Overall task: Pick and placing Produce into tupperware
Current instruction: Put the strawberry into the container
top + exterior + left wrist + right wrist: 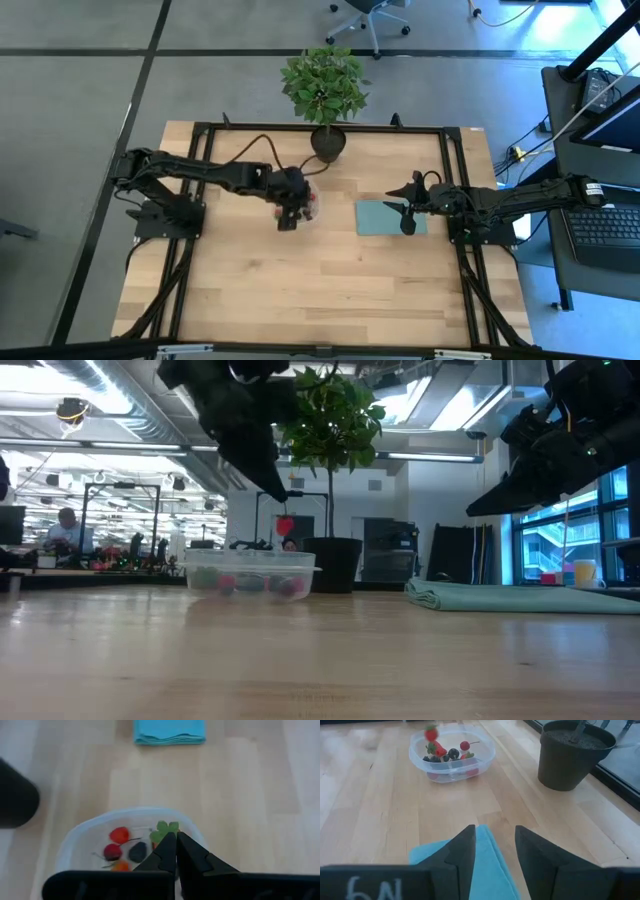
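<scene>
The clear tupperware (306, 206) stands on the table in front of the plant pot. It holds several small berries (445, 754), red ones and dark ones. My left gripper (176, 836) hovers over the container, shut on a red strawberry (285, 525) that hangs above the rim. My right gripper (495, 845) is open at the table's right, above a folded teal cloth (385, 218), with nothing between its fingers. My left gripper pinches the strawberry's green leafy top (165, 826) between its two fingertips (280, 493). The fingers slant down from the table's left side. The red fruit hangs below them, lifted clear above the tupperware (250, 575).
A dark pot (572, 755) with a leafy green plant (323, 82) stands just behind the container at the far edge. The teal cloth (520, 597) lies flat at the right. Bare wood stretches across the near half of the table (320, 290).
</scene>
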{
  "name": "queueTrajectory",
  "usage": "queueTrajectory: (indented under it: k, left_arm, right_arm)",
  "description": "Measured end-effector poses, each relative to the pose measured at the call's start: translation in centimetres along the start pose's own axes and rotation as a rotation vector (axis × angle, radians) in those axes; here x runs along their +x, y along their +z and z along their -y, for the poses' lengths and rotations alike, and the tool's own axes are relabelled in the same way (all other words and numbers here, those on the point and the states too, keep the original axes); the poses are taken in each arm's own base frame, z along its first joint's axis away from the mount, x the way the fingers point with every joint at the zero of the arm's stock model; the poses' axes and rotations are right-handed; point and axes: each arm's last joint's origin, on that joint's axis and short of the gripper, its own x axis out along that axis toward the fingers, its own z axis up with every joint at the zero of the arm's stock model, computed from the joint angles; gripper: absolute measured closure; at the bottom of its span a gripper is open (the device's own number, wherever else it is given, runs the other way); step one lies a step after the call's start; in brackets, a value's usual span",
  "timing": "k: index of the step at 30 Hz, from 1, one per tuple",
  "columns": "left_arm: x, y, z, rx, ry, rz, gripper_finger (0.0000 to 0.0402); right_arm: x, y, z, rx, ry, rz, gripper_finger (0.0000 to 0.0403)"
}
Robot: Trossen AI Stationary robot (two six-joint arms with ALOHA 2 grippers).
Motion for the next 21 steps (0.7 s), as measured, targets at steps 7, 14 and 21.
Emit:
queueTrajectory:
  k: [7,14,21]
  left_arm:
    - [0.4,-0.8,-1.2,-0.062,0.051,-0.025,0.0401]
    - [2.2,-3.8,-1.4,-0.127,0.059,-0.070,0.0401]
    - [3.1,-4.8,-1.3,-0.150,0.064,-0.015,0.0401]
  right_arm:
    - [0.0,0.0,0.0,-0.019,0.000,0.000,0.0262]
    - [0.0,0.0,0.0,-0.019,0.000,-0.001,0.0262]
    - [0.0,0.0,0.0,-0.019,0.000,0.000,0.0262]
